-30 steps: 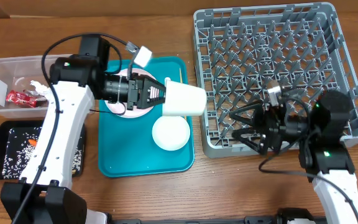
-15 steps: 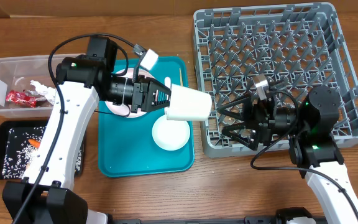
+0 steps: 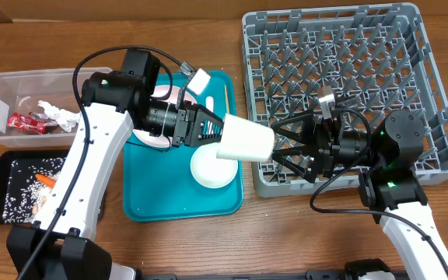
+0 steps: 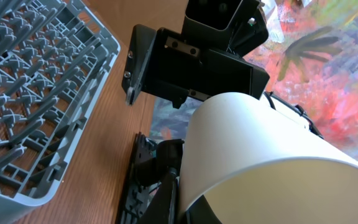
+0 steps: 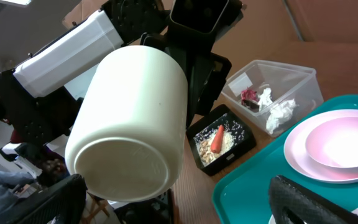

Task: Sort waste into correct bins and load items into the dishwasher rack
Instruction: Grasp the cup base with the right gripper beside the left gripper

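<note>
The main risk is a dropped handover. The left fingers [image 3: 211, 130] are clamped on the rim of the white cup [image 3: 246, 140], holding it on its side in the air, between the teal tray [image 3: 154, 204] and the dishwasher rack [image 3: 333, 47]. The right fingers [image 3: 281, 145] are spread wide and hold nothing. They sit right at the cup's closed base, but I cannot tell whether they already flank it. If the left lets go before the right closes, the cup likely falls onto the white bowl [image 3: 212, 167] or the bench [image 3: 208, 31]. The cup is smooth and glossy, 1 plain cylinder with a rounded base edge, so a grip near that end could slide off. An off-centre squeeze could twist it in the rim grip. The rack is rigid grey plastic, with a grid floor thick with upright pegs that could snag the 2 open fingers nearby.
</note>
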